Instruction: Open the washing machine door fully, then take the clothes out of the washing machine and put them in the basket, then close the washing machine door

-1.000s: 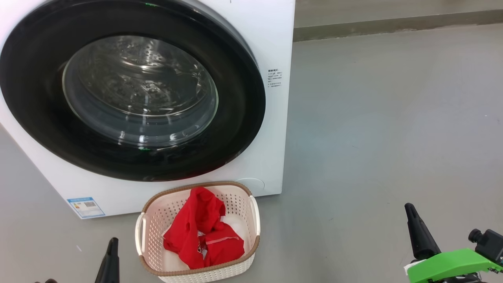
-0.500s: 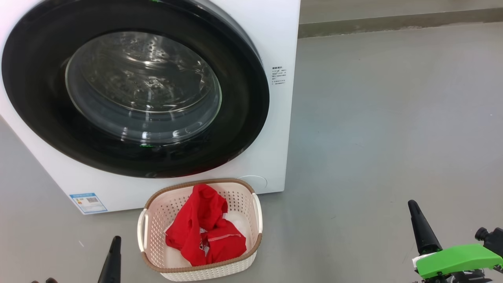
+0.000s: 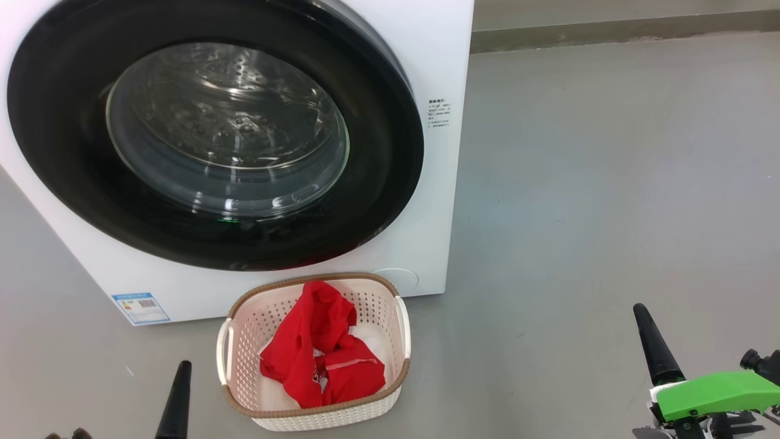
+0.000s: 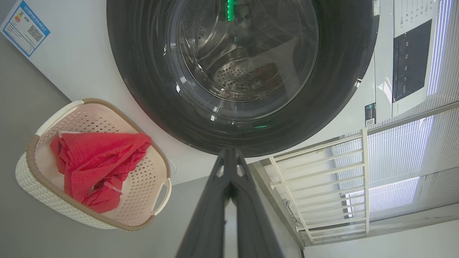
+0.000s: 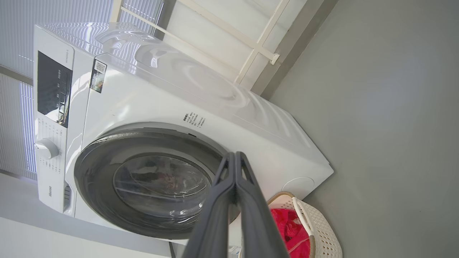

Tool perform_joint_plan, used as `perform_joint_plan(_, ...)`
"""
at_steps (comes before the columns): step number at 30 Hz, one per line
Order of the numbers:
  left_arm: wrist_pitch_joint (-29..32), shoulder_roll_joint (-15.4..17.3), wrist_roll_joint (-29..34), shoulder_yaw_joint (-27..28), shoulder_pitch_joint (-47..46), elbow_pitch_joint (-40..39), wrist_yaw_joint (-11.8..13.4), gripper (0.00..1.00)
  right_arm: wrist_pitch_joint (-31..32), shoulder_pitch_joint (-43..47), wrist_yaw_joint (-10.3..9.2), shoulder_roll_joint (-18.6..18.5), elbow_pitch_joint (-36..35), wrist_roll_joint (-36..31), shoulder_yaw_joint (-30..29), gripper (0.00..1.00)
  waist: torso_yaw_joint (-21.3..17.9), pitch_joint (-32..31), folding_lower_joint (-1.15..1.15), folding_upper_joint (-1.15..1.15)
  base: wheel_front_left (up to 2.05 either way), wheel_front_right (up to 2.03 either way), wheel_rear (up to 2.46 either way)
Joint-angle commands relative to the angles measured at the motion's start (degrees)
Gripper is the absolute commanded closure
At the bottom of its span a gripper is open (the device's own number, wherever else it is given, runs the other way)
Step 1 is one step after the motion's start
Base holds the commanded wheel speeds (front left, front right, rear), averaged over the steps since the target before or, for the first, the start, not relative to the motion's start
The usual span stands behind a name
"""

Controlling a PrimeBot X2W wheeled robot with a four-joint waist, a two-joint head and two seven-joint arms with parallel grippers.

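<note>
The washing machine door [image 3: 225,128] is shut, the clothes [image 3: 329,378] are piled in the basket [image 3: 323,419], and the left gripper [image 3: 183,367] and right gripper [image 3: 639,310] are seen near, jaws pressed together.

The left gripper [image 3: 181,372], two long dark tapered fingers pressed together into a single point and holding nothing, stands upright just left of the cream perforated plastic basket [image 3: 372,308]. The right gripper [image 3: 640,314], likewise closed and empty, leans slightly leftward, well to the basket's right, above its bright green plastic wrist housing [image 3: 713,393].
</note>
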Motion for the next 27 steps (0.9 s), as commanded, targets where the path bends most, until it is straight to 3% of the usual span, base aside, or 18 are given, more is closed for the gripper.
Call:
perform_joint_plan(1, 0.6, 1.2, -1.4, 1.2, -3.3, -1.1, -0.6, 1.00, 0.5, -2.9, 0.01, -1.0, -1.4, 1.7, 0.5, 1.00, 0.1, 0.0, 0.00, 0.00, 0.00, 0.00, 0.00)
perform_joint_plan(27, 5.0, 1.4, -19.0, 1.1, -6.3, 0.9, -0.8, 1.00, 5.1, -5.1, -0.04, -1.3, -0.7, 19.4, -0.6, 1.00, 1.3, 1.1, 0.00, 0.00, 0.00, 0.00, 0.00)
